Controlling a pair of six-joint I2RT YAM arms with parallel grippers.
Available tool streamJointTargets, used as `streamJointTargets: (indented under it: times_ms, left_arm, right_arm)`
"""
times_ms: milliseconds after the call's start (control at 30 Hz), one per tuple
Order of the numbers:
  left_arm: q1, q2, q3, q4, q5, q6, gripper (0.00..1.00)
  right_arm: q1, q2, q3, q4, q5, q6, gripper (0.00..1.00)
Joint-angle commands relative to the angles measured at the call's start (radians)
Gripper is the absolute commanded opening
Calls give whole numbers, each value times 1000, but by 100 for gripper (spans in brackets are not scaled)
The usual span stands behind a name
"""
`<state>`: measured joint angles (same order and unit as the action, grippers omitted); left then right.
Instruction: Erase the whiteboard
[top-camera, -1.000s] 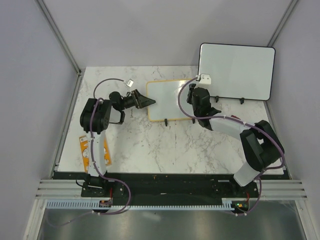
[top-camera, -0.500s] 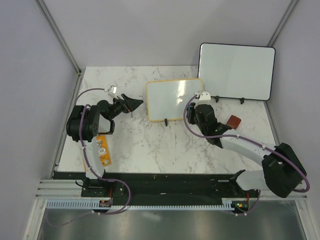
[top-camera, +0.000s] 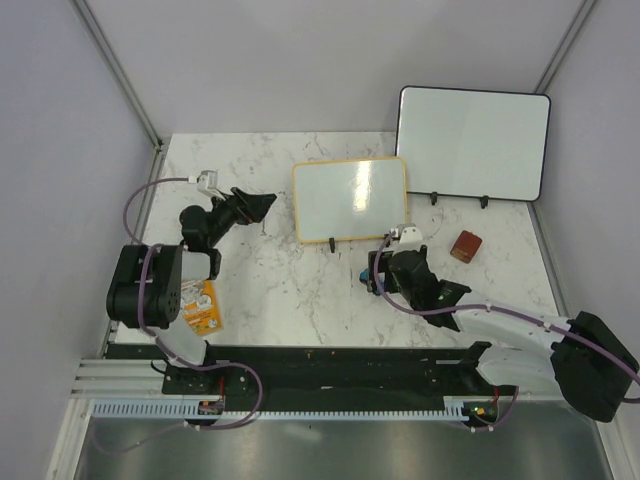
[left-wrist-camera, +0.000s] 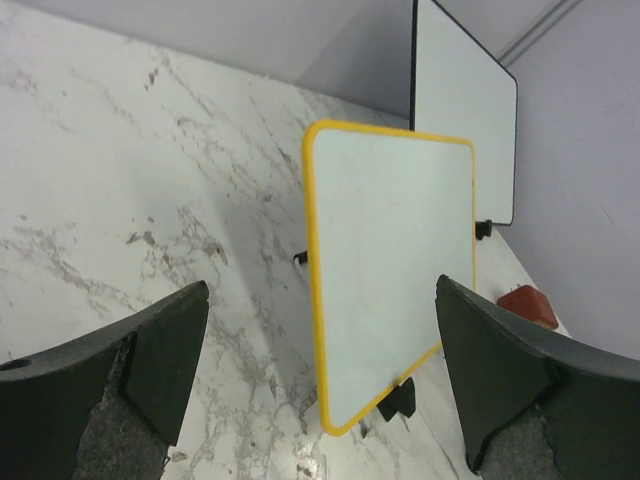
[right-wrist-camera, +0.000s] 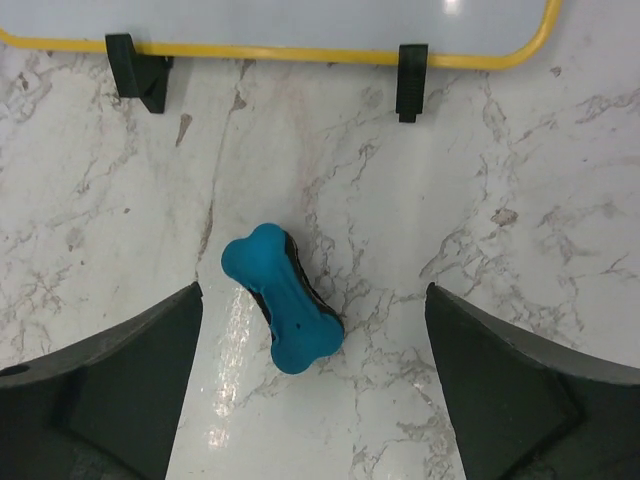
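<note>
The right gripper hangs over the marble with its jaws spread wide and nothing in them. Directly beneath it, between the two fingers but touching neither, lies a blue bone-shaped eraser. Its long axis runs on a slant, from ahead-left to back-right of the fingers.

Just ahead of the fingertips stands the whiteboard, propped on its small black feet. Its long edge runs across the gripper's line of reach. The face looks clean in every view, with no writing that I can make out, so the wiping seems finished or nearly so.

The left gripper is also fully open and empty. It points at the board's short left edge from well apart, so the right arm is plainly nearer both board and eraser.

Beyond the right gripper and off to its right lean a larger black-framed whiteboard and a small reddish-brown block. No container shows anywhere.
</note>
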<state>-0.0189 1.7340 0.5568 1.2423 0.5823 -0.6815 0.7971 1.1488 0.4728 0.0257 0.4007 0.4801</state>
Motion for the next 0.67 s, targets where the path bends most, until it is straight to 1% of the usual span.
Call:
streamJointTargets:
  times_ms: [0,33,67,100,133,200,267,300,333,367,400,433,500,533,567,633]
  left_arm:
    - [-83,-259,-8,-320,-210,230,100]
    - [-107,-298,-9,-451,-248,262,100]
    - [-151,-332,-14,-501,-289,311,100]
    - [-167,-396,-15,-539,-326,327,100]
    - [-176,-421,-18,-581,-323,336,100]
    - [-184,-479,-28,-673,-318,342,100]
    - [-185,-516,-21,-784,-344,335,100]
    - [-187,-533,-27,-806,-316,348,100]
    - [-197,-586,-49,-831,-317,361,100]
    - [-200,-614,-61,-845,-300,364,100]
    - [-205,-689,-70,-863,-299,365,100]
    - [-213,-723,-89,-886,-303,372,100]
    - [-216,-806,-109,-937,-308,401,100]
    - [-217,-868,-118,-954,-308,414,100]
    - [-216,-892,-120,-992,-311,424,100]
    - [-216,-938,-110,-1029,-325,450,100]
  right_arm:
    - [14,-96,-5,-16,139,9,98]
    - [14,-107,-6,-17,192,-1,98]
    - [13,-118,-7,-15,216,-12,98]
    - [13,-144,-20,11,227,-30,98]
    - [13,-161,-25,26,231,-73,98]
    - [13,-217,-49,84,242,-106,98]
    - [13,-260,-51,103,277,-147,98]
    - [13,-271,-43,103,302,-164,98]
    - [11,-294,-40,106,358,-202,98]
    - [10,-305,-34,109,381,-231,98]
    - [8,-314,-34,117,413,-254,98]
    - [-5,-339,-37,147,438,-280,98]
    - [-41,-365,-56,181,411,-291,98]
    - [-88,-382,-62,213,385,-284,98]
    - [-111,-385,-72,223,327,-275,98]
    - [-175,-362,-76,244,299,-258,98]
